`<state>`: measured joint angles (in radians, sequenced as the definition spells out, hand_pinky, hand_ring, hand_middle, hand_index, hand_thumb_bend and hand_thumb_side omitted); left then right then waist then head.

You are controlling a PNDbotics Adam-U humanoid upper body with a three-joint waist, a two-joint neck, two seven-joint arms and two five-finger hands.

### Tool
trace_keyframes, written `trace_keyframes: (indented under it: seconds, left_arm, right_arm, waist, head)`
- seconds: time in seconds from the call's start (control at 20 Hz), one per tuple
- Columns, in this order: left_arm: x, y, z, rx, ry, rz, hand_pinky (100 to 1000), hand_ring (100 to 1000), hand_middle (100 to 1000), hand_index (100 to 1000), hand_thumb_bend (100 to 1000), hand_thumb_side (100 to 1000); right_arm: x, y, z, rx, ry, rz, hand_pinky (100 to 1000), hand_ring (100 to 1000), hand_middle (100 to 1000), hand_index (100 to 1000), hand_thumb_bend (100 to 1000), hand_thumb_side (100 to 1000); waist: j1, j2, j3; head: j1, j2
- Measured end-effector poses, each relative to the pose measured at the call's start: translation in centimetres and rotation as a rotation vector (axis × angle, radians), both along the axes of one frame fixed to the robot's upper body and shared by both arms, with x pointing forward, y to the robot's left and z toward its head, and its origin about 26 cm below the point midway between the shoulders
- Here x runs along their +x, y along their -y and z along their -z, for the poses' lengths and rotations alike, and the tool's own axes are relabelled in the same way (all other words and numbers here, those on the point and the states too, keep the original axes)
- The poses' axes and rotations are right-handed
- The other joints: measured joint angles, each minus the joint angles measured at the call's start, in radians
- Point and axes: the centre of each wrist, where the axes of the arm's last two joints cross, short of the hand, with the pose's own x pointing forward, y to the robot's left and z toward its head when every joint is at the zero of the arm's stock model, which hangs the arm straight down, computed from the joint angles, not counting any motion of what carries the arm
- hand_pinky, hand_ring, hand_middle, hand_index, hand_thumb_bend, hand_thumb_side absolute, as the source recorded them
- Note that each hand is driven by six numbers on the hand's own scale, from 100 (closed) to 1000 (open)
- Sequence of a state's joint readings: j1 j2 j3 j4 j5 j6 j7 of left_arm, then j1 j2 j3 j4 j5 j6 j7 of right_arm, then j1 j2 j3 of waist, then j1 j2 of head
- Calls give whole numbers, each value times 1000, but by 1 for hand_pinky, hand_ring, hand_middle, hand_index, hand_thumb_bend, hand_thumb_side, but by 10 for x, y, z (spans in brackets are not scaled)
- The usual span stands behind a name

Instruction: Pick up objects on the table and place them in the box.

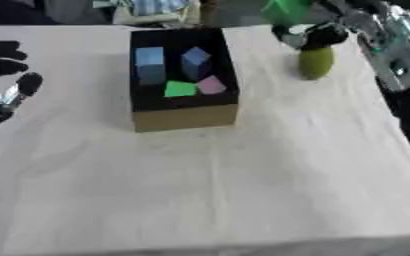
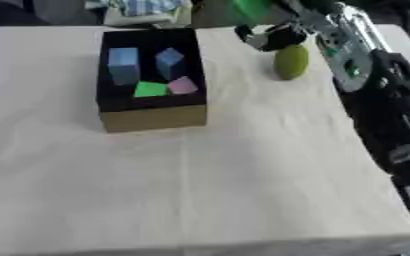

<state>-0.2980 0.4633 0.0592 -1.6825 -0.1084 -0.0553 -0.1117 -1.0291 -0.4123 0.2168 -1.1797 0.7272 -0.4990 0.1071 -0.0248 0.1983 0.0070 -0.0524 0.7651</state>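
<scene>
Right hand point(image 1: 318, 36) is holding a green block up near an olive-green pear-shaped fruit point(image 1: 314, 63), which stands on the tabletop point(image 1: 243, 190) well to the right of the box point(image 1: 184, 116), so the step in hand looks like the carry after the lift. Left of the box, the left hand point(image 1: 5, 75) hangs idle over the cloth with its fingers spread and holding nothing. Inside the box lie two blue blocks point(image 1: 150, 62), a green piece point(image 1: 180, 89) and a pink piece point(image 1: 211, 84); the next move would call for carrying the green block left over the box's rim, toward whatever room the blocks leave.
</scene>
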Motion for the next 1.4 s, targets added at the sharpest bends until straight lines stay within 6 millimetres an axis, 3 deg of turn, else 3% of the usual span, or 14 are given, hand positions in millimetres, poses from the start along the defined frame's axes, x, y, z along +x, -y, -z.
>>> trace_keyframes:
  seconds: [0.3, 0.65, 1.0, 1.4]
  left_arm:
    - [3, 10, 5, -1, -21, 48, 826, 714, 692, 828, 662, 601]
    - [6, 22, 8, 10, -42, 110, 827, 715, 692, 827, 659, 605]
    - [7, 29, 9, 22, -54, 151, 828, 716, 693, 815, 655, 608]
    - [8, 30, 8, 25, -55, 160, 827, 716, 692, 820, 648, 608]
  right_arm:
    - [0, -47, -9, -21, -14, -98, 547, 554, 576, 790, 126, 171]
    - [13, -83, 29, -89, -148, -125, 563, 570, 591, 811, 100, 203]
    - [23, -86, 69, -117, -286, -80, 596, 626, 670, 886, 123, 313]
    - [26, -80, 77, -134, -319, -38, 754, 849, 908, 1000, 388, 487]
  waist:
    - [0, 0, 42]
    - [0, 0, 71]
    - [0, 0, 82]
    - [0, 0, 79]
  head:
    - [-37, 0]
    - [-69, 0]
    - [-78, 0]
    - [-81, 0]
